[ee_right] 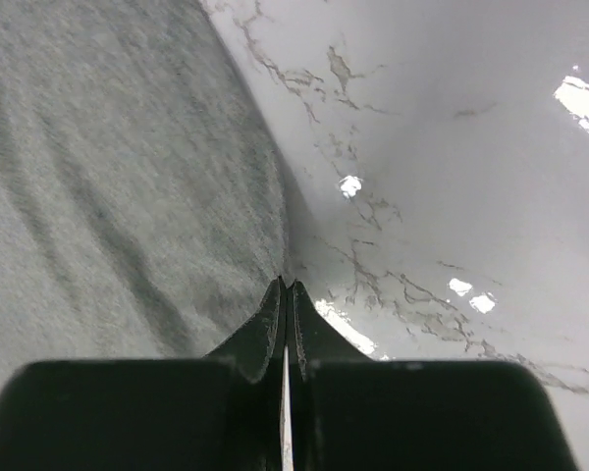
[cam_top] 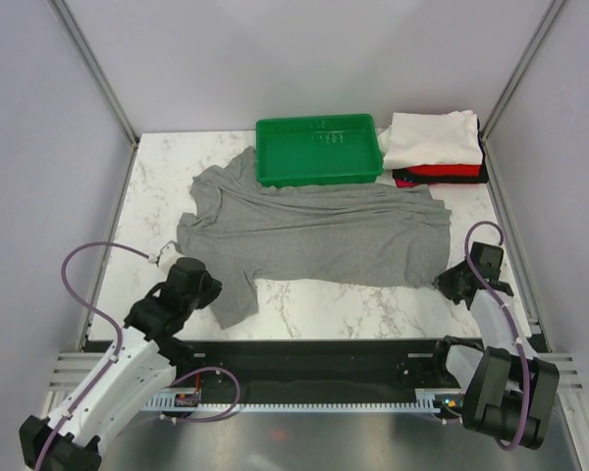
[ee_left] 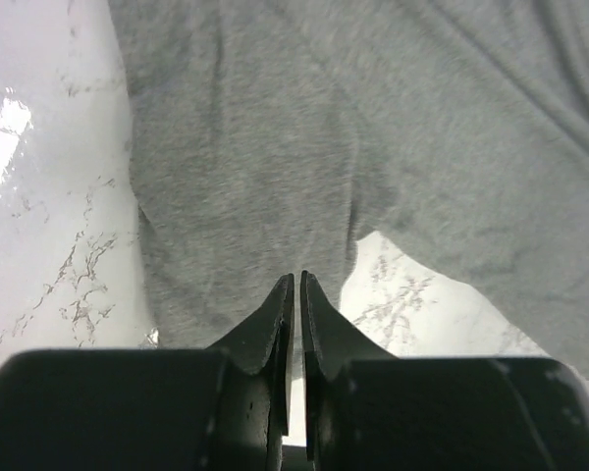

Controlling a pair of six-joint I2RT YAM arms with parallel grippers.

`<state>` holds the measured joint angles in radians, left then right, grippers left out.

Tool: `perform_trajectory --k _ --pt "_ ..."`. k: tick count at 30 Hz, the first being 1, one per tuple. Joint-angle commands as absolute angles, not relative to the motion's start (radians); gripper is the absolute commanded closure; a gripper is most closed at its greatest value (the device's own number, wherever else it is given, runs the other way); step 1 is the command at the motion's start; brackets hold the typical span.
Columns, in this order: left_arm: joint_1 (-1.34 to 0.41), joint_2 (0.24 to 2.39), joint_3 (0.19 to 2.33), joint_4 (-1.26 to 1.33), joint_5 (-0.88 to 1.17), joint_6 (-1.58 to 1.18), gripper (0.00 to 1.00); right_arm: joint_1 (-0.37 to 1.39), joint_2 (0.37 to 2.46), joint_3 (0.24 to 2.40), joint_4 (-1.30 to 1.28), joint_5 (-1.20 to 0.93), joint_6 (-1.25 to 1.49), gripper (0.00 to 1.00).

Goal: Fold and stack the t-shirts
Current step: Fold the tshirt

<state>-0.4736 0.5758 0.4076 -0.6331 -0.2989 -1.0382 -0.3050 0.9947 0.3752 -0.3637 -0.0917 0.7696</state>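
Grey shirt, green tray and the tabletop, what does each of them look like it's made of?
Grey shirt: soft knit cloth, likely cotton jersey, matte and heathered; it wrinkles and drapes limply.
Green tray: rigid moulded plastic, judging by its even colour, faint sheen and raised rim.
Tabletop: white with grey veins and glossy glare spots; marble or a marble-look laminate, can't tell which.

Left arm (cam_top: 128, 378), 7 o'clock in top view: white shell links, black joints and wrist. Left purple cable (cam_top: 98, 244) loops off its 10 o'clock side. Right arm (cam_top: 491, 334), 5 o'clock: chunky black joint housings, white link. Right purple cable (cam_top: 468, 243) arches at its 12 o'clock. Left gripper (ee_left: 296, 280) and right gripper (ee_right: 287, 285): matte black, blocky body, two tapered pointed fingers. Black base rail (cam_top: 314, 358), pale toothed strip (cam_top: 304, 400) along its 6 o'clock edge.
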Motion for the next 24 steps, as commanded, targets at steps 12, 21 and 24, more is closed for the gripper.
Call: perform_trajectory --k 12,21,24 --pt "-0.477 0.410 0.866 -0.954 -0.472 -0.861 0.90 -0.325 0.755 0.787 -0.860 -0.058 0.706 1.00" --pt "-0.477 0.419 1.100 -1.046 -0.511 -0.798 0.91 -0.325 0.716 0.846 -0.928 -0.112 0.837 1.00" --pt "-0.477 0.428 1.124 -1.045 -0.520 -0.782 0.91 -0.319 0.773 0.963 -0.923 -0.172 0.800 1.00"
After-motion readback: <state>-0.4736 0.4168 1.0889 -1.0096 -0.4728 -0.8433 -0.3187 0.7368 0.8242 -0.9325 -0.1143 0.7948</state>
